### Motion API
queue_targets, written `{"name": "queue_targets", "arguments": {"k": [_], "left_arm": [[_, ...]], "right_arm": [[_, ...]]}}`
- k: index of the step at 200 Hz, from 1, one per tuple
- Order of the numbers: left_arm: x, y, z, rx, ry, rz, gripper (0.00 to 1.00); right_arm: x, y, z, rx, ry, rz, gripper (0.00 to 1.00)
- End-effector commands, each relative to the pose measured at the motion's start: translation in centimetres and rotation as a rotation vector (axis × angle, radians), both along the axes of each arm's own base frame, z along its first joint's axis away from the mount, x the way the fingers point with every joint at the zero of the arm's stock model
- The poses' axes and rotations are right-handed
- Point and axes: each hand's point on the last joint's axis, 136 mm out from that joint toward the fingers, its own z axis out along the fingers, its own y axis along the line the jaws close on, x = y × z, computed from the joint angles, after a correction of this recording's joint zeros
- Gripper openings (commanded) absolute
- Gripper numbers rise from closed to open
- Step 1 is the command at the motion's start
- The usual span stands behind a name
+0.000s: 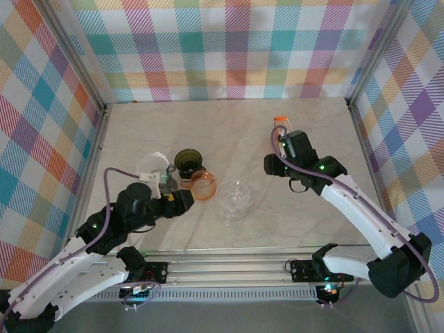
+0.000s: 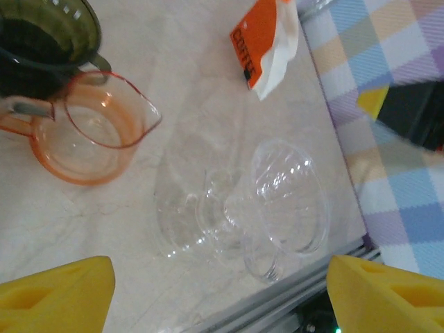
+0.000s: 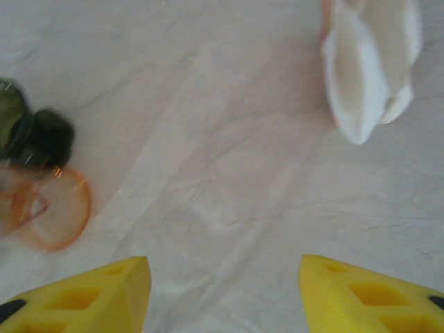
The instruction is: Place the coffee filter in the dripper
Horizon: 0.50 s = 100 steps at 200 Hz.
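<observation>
The coffee filter pack point(image 1: 279, 123), white paper in an orange sleeve, lies at the back right of the table. It appears again in the left wrist view point(image 2: 267, 41) and the right wrist view point(image 3: 371, 62). A clear ribbed dripper point(image 1: 234, 198) is at the table's middle front; it stands upright. My left gripper point(image 1: 184, 202) hovers just left of it, open point(image 2: 218, 277), with only tabletop between its fingers. My right gripper point(image 1: 272, 166) hangs in front of the filter pack, open point(image 3: 223, 267) and holding nothing.
A dark green cone-shaped vessel point(image 1: 188, 161) and an orange glass server point(image 1: 202, 186) stand together left of the clear dripper. A white curved piece point(image 1: 152, 166) lies by the left arm. Checked walls close in three sides. A metal rail point(image 1: 229, 263) runs along the front.
</observation>
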Motion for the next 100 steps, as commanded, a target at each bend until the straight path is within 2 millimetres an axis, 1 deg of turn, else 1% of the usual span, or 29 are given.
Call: {"name": "queue_targets", "arguments": {"k": [1,9,30,38,50,53,66,100], "left_arm": [[0.4,-1.1,-1.3,0.025,-0.009,0.017,0.79],[0.4,-1.2,-1.5,0.025,-0.008,0.015,0.78],[0.4,-0.7,-1.5,0.029,-0.016,0.034,0.79],[0.4,-0.5,-1.5,0.034,-0.021,0.037,0.80],[0.4,-0.3,-1.5,0.044,-0.028,0.038,0.81],[0.4,-0.2,-1.5,0.049,-0.029,0.040,0.82],[0.5,-0.1,-1.6,0.065,-0.028,0.039,0.83],[0.8,-0.4,-2.0,0.095,-0.022,0.036,0.84]], "right_arm": [[3.4,-1.1,0.0,-0.035,-0.047,-0.031,0.52],[4.4,-1.3,-0.5,-0.042,-0.033,-0.040,0.47],[7.3,-2.6,-2.0,-0.077,0.011,-0.065,0.33],[8.4,-3.1,-2.7,-0.096,0.024,-0.071,0.30],[9.7,-3.9,-3.5,-0.118,0.044,-0.084,0.29],[10.0,-4.2,-4.0,-0.123,0.058,-0.090,0.29],[11.2,-5.2,-5.1,-0.137,0.087,-0.114,0.29],[13.2,-6.9,-7.8,-0.180,0.141,-0.138,0.29]]}}
